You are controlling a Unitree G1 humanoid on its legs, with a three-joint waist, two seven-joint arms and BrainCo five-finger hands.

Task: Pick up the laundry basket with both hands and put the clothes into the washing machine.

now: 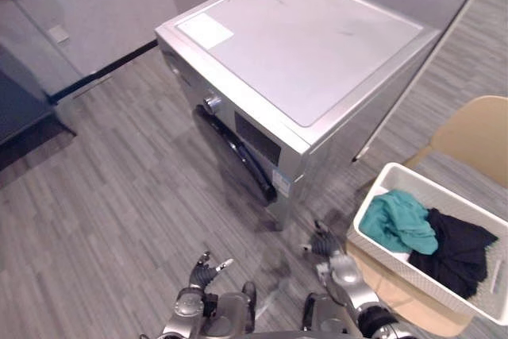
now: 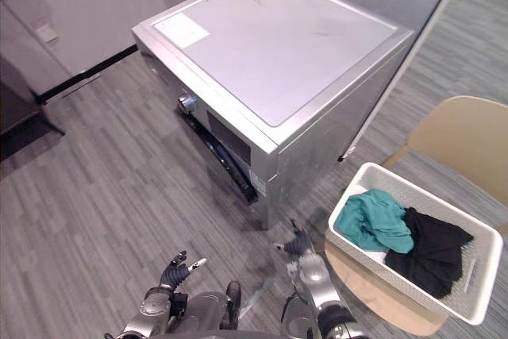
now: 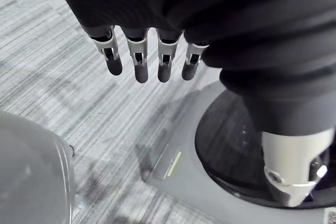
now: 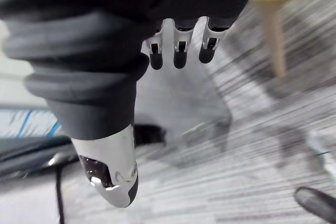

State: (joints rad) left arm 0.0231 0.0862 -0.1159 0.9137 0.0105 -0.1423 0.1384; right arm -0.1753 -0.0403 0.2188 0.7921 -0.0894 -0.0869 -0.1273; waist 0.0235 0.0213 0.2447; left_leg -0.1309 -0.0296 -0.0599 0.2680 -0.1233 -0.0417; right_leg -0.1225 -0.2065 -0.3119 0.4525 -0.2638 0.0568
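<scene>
A white laundry basket [image 1: 379, 196] rests on a pale wooden chair [image 1: 413, 307] at the right. Inside it lie a teal garment [image 1: 401, 220] and a black garment [image 1: 456, 248]. The silver washing machine [image 1: 302, 61] stands ahead, its dark front door [image 1: 234, 148] facing left. My left hand [image 1: 205, 271] hangs low near the bottom, fingers relaxed and holding nothing. My right hand [image 1: 327, 248] hangs just left of the basket, apart from it, fingers straight and holding nothing. In the wrist views the left hand's fingers [image 3: 139, 61] and the right hand's fingers [image 4: 178, 51] point down over the floor.
The back of the pale wooden chair [image 1: 476, 132] stands behind the basket at the right. A grey wall [image 1: 103, 5] with a dark skirting runs along the back left. Dark furniture [image 1: 20, 113] sits at the far left. Grey plank floor [image 1: 119, 212] stretches left of the machine.
</scene>
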